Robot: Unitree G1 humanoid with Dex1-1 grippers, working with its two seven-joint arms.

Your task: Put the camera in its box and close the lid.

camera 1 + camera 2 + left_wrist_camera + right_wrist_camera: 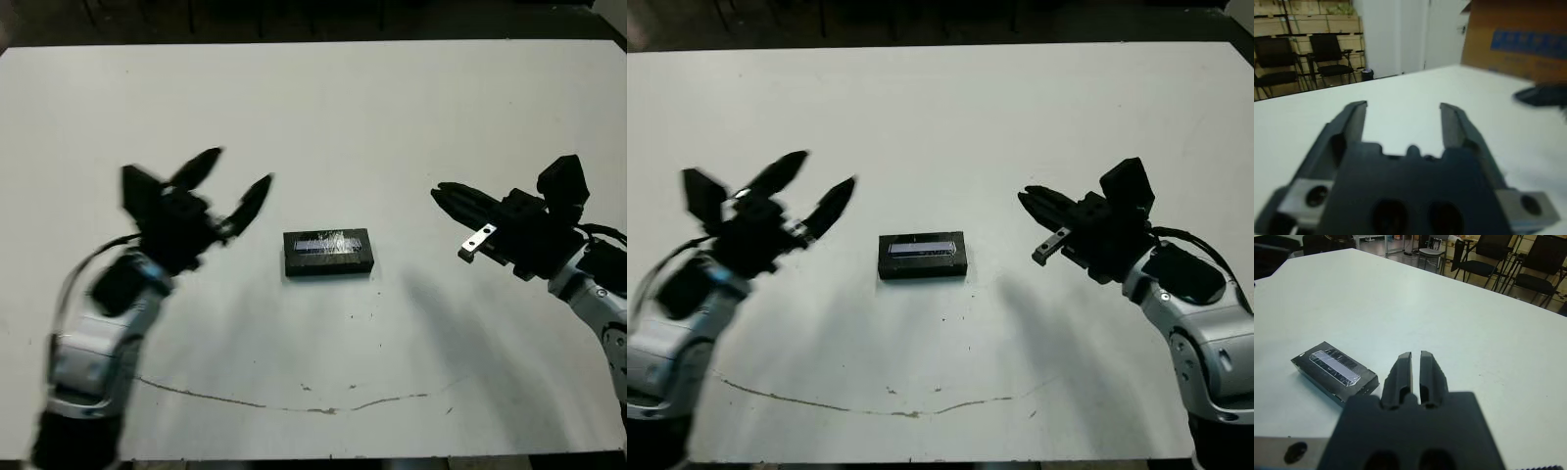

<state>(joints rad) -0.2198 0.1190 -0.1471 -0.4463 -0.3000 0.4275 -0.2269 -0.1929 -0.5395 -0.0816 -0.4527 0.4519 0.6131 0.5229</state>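
Note:
In the middle of the white table (pixel 392 108) lies the black box (pixel 329 260), with the lid (pixel 328 241) flat on top of it and its pale strip facing up. The camera is hidden in every view. My left gripper (pixel 237 171) hovers open to the left of the box, its fingers spread and holding nothing. My right gripper (pixel 438 192) hangs to the right of the box, shut with nothing between its fingers. In the right wrist view the box (pixel 1347 382) lies just beside the shut fingers (pixel 1400 369).
A thin dark crack line (pixel 294 401) runs across the table near its front edge. Beyond the far edge stand black chairs (pixel 1484 257) and a brown cardboard carton (pixel 1518 39).

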